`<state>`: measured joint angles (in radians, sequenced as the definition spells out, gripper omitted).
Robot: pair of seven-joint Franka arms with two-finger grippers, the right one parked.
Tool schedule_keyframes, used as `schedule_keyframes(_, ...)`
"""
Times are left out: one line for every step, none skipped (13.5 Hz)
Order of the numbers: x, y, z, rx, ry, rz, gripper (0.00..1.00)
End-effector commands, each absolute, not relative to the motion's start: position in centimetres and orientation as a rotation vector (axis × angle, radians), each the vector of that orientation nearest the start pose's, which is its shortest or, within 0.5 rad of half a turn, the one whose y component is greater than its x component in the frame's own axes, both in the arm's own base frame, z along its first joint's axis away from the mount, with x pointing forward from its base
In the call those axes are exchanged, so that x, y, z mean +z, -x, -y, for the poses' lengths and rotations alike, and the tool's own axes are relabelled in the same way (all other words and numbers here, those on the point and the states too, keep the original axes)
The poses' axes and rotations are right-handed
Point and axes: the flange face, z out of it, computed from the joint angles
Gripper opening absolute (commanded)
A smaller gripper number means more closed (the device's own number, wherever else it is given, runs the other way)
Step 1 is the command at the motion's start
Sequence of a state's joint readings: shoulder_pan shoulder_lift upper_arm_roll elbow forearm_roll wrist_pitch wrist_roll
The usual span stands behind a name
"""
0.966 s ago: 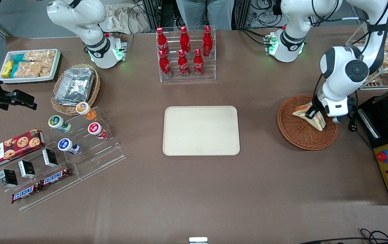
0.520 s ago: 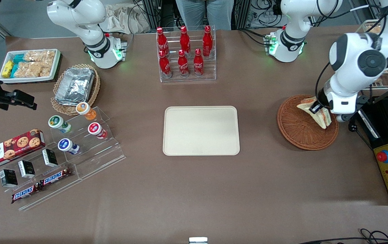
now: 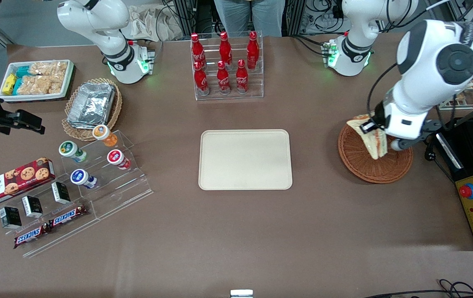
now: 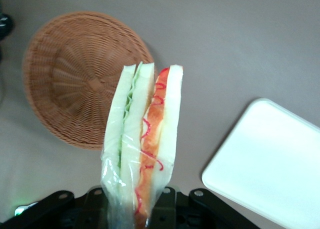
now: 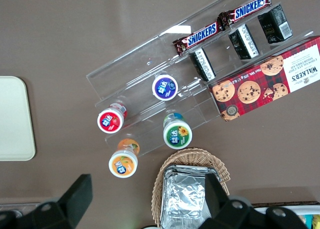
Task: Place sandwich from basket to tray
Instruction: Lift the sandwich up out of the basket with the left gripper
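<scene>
end effector (image 3: 372,127) is clamped on the sandwich (image 3: 371,138) above the basket (image 3: 360,163), so i'd carry it level toward 9 o'clock to the tray (image 3: 245,159), no swinging.

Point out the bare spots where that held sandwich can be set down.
The gripper holds the sandwich above the basket. The cream tray is entirely bare, with bare tabletop around it. Crowded: the cola bottle rack and the acrylic snack stand.

Brown table (image 3: 236,231) under even light, grey floor (image 3: 29,20) past its edge, cables (image 3: 319,12) trailing there
</scene>
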<state>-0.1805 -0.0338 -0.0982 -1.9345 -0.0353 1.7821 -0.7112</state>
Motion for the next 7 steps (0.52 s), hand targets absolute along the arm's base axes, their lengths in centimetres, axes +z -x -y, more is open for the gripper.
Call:
schedule_keyframes(49.7,-51.2,19.0,0.205,3.103,0.452,0.0)
schedule_keyframes(49.8,-51.0,20.7,0.211,3.127,0.393,0.0)
schedule_keyframes(49.9,-50.8,22.4,0.21,3.149,0.355,0.0)
schedule_keyframes(49.9,-50.9,24.2,0.209,3.169,0.311,0.0)
schedule_keyframes(49.8,-50.5,25.9,0.209,3.175,0.241,0.0)
schedule_keyframes(49.5,-50.2,27.2,0.199,3.185,0.192,0.0)
schedule_keyframes(49.2,-50.1,28.4,0.172,3.199,0.163,0.0)
